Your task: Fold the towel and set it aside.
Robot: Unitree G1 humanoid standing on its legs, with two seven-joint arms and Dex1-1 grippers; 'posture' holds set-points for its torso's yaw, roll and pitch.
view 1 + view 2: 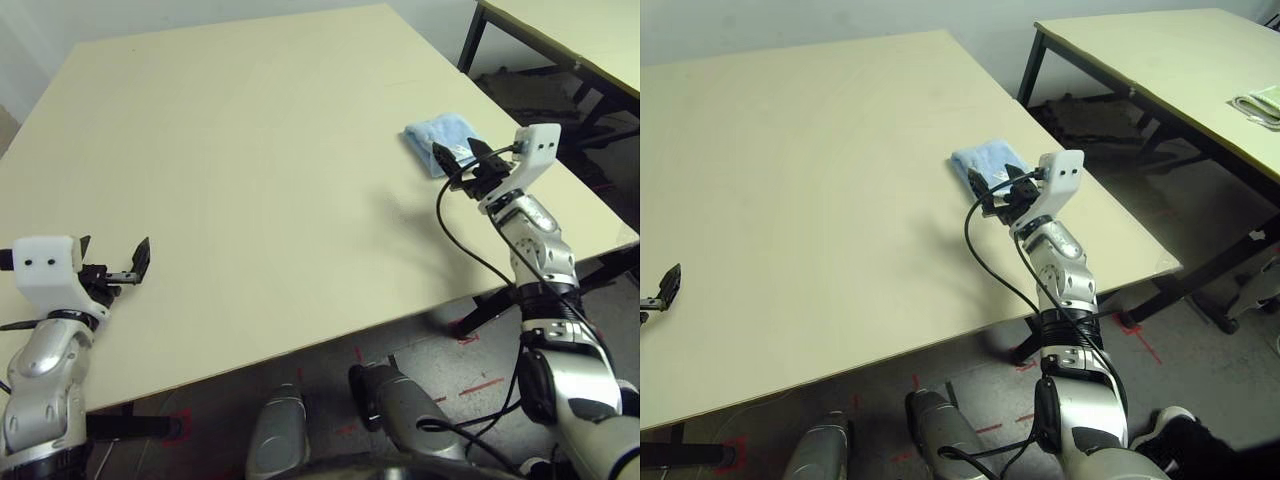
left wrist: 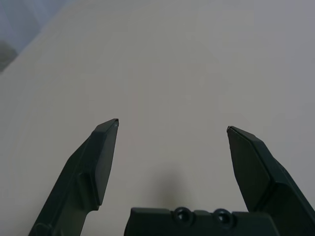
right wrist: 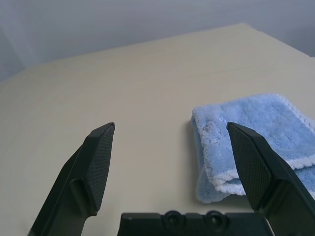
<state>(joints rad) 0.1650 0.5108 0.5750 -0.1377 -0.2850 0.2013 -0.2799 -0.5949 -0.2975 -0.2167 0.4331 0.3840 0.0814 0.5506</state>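
Cream table (image 1: 250,150), broad and bare but for the towel (image 1: 440,140), light-blue terry, folded into a small thick stack near the table's right edge. Right gripper (image 1: 465,163) just beside it on the near side, fingers spread wide, holding nothing. Left gripper (image 1: 115,262) well apart at the near left, likewise wide and empty. Risk, as judged: the stack sits close to the edge; a brush from the right fingers could unfold it or nudge it off

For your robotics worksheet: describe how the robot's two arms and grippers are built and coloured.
Both forearms are silver metal. Each ends in a white box-shaped housing with two black, tapered fingers: left gripper, right gripper. A black cable loops along the right arm.
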